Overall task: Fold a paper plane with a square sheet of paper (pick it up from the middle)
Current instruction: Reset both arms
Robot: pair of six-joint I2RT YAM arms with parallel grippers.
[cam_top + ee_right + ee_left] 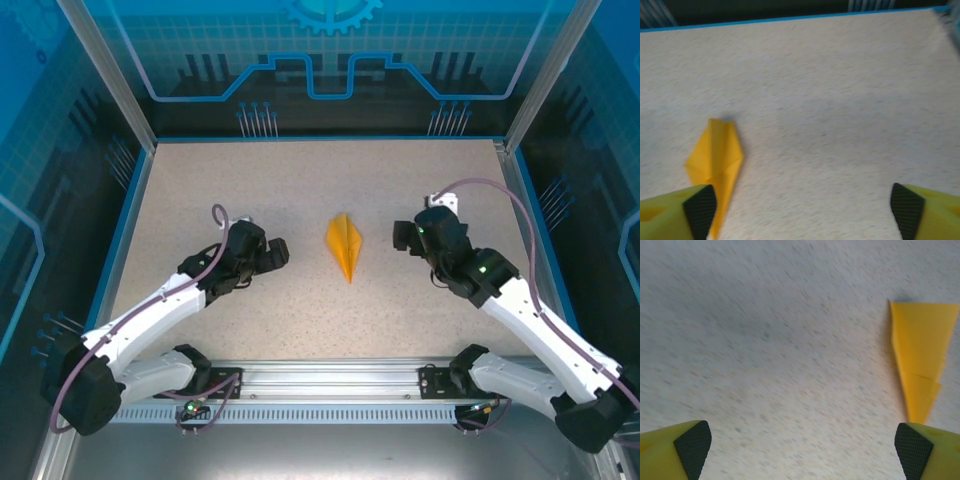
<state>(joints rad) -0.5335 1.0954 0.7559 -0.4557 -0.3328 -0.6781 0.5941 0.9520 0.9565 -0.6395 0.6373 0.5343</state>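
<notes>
The paper plane lies flat mid-table, a slim orange-yellow dart with creased layers and its sharp tip toward the near edge. It appears in the left wrist view as a long triangle at the right edge, paper plane, and at lower left in the right wrist view, paper plane. My left gripper stands open to the left of it, apart from it, with bare table between its pads. My right gripper stands open to the right of it, nothing between its pads.
The speckled beige table is ringed by a blue rim and an aluminium frame with translucent blue walls. The arm bases sit on a rail along the near edge. Cables loop off both wrists.
</notes>
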